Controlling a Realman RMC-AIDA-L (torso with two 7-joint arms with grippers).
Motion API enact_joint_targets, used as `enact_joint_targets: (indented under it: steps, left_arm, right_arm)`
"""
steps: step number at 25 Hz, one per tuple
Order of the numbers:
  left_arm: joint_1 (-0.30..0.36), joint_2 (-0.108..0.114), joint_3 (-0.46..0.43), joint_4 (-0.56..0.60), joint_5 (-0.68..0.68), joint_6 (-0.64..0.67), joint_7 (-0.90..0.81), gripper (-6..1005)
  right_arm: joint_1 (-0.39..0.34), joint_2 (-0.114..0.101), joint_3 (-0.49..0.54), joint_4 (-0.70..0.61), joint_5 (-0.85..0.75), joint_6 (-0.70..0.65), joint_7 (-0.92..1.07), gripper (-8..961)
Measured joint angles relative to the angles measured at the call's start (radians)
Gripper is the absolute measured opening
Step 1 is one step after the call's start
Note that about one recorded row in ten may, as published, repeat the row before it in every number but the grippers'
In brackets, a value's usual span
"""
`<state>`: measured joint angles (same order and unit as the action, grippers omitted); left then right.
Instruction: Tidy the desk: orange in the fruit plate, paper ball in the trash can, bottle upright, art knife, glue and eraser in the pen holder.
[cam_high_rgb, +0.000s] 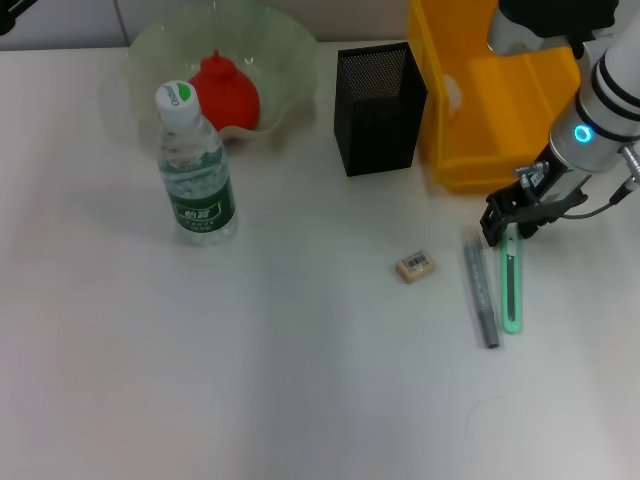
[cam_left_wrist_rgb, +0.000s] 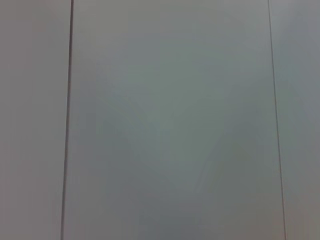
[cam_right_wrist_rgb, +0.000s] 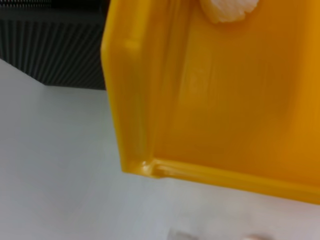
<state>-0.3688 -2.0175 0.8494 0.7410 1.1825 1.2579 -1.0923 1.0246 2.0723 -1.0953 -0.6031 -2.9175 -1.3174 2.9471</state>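
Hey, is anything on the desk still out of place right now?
Yes: the eraser, glue and knife lie loose on the table beside the pen holder, not in it. The right hand hovers over the knife's top.

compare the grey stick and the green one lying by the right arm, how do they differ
The grey glue stick is grey and reaches nearer the table's front edge; the green art knife is green and translucent, its far end under the right tool. Both lie flat, side by side, roughly parallel.
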Motion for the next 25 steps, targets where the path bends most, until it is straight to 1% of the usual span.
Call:
enact_joint_targets:
  steps: [8,13,17,18,20,21,25]
  left_arm:
    - [-0.001,-0.001,-0.003,0.001,0.000,0.002,0.003,757]
    - [-0.001,-0.003,-0.003,0.008,0.000,0.002,0.003,757]
    - [-0.001,-0.003,-0.003,0.009,0.000,0.002,0.003,757]
    - [-0.001,-0.003,-0.003,0.009,0.000,0.002,0.003,757]
    - [-0.001,-0.003,-0.003,0.010,0.000,0.001,0.003,756]
    - [-0.001,-0.003,-0.003,0.010,0.000,0.002,0.003,756]
    - [-0.001,-0.003,-0.003,0.010,0.000,0.002,0.003,756]
  right_arm:
    - [0.000,-0.002,0.001,0.005,0.000,0.001,0.001,390]
    - [0.000,-0.004,0.008,0.005,0.000,0.001,0.000,321]
    - [-0.004,-0.005,0.010,0.005,0.000,0.002,-0.003,233]
    - [-0.006,-0.008,0.011,0.005,0.001,0.003,-0.004,211]
    - [-0.007,-0.010,0.012,0.005,0.002,0.002,-0.004,197]
    - [-0.011,-0.015,0.015,0.005,0.005,0.001,-0.004,190]
    - [-0.026,-0.017,0.017,-0.012,0.014,-0.009,-0.008,168]
